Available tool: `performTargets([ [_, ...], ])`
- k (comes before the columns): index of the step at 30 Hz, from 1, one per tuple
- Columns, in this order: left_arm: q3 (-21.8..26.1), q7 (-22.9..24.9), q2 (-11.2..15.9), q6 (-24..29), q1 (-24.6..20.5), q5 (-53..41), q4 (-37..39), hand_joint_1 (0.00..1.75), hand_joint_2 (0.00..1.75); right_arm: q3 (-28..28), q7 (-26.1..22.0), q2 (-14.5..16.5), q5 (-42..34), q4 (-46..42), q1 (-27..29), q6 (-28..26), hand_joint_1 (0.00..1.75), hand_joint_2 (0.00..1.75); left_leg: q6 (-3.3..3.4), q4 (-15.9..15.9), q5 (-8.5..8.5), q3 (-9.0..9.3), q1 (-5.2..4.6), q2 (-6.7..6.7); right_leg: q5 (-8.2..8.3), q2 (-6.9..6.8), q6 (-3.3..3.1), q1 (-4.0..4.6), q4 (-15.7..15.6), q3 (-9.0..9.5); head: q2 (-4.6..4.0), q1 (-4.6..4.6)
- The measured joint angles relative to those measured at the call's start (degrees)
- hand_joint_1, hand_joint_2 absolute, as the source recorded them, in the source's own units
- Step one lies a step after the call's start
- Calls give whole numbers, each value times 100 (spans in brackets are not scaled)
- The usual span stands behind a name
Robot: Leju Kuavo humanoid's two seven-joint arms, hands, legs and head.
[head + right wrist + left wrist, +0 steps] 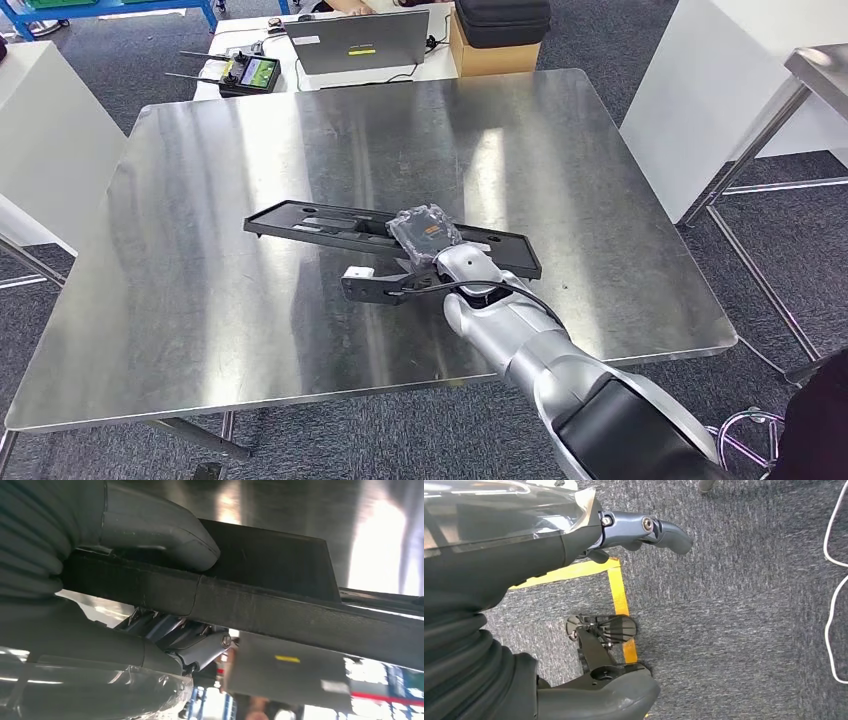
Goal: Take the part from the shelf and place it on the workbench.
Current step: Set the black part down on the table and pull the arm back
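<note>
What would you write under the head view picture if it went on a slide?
The robot's right hand grips a long black part over the steel workbench.

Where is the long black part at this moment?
In the head view the long black part lies across the middle of the steel workbench. The right hand grips its right half.

Matt black plastic part [330,226], glossy steel workbench [200,300]
</note>
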Motion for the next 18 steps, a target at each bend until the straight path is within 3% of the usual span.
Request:
performTargets([
  [6,-14,0,1,-10,-13,1,0,0,175,9,136,0,67,305,-66,22,175,175,-50,4,3,-1,-8,3,1,-2,0,-8,0,4,0,3],
  [13,-22,-39,2,-8,-15,-22,0,0,175,-27,959,-57,184,590,-204,172,175,175,-49,9,3,-1,-35,2,2,-3,2,-34,-1,8,0,3],
  [17,-26,-20,2,5,-14,-60,0,0,175,-161,1203,-146,176,690,-308,166,0,0,-47,10,2,-1,-44,2,3,-3,3,-44,-2,8,0,3],
  [18,-27,-2,2,11,-14,-76,0,0,175,-195,1227,-166,174,708,-324,166,0,0,-47,10,2,-1,-45,3,3,-2,3,-46,-2,9,0,3],
])
